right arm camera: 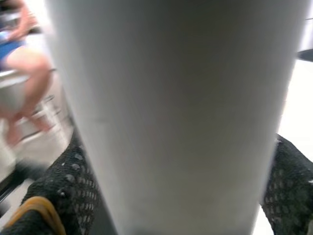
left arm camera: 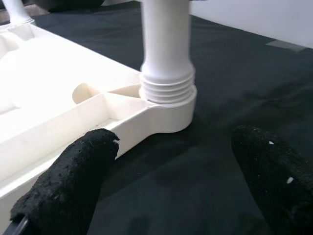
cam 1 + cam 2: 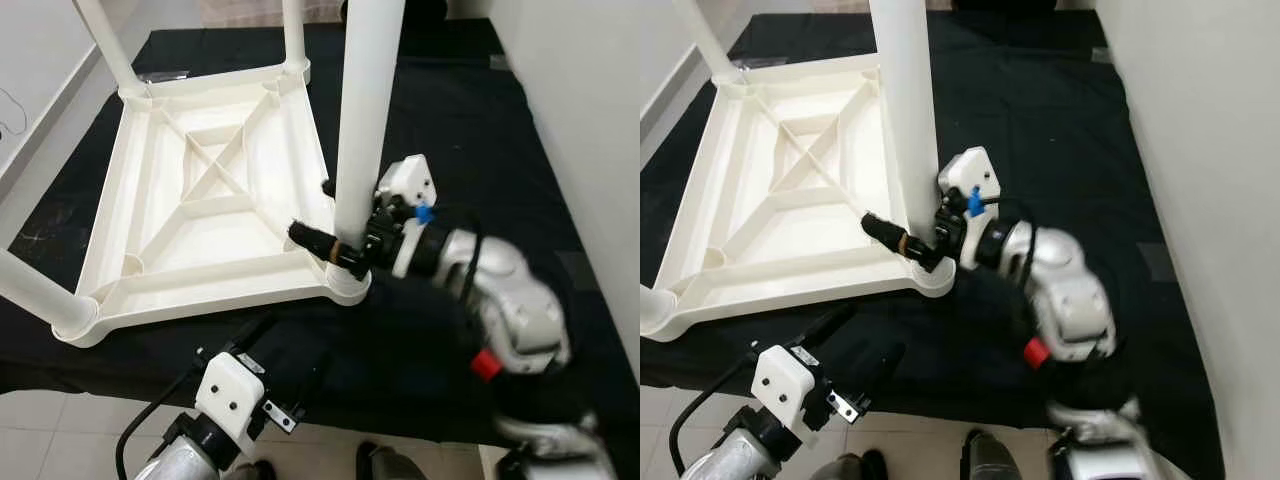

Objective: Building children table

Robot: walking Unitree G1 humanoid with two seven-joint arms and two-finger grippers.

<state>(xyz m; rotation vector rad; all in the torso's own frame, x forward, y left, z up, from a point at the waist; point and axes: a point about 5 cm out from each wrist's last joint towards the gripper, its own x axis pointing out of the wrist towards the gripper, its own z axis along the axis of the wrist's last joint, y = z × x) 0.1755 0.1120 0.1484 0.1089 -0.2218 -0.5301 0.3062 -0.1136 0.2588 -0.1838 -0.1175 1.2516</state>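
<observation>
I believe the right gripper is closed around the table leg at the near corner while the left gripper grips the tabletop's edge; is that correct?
Not quite. The right gripper is indeed shut on the table leg at the near corner of the upturned tabletop. But the left gripper grips nothing: the left wrist view shows its fingers open, apart from the tabletop, over the black cloth.
</observation>
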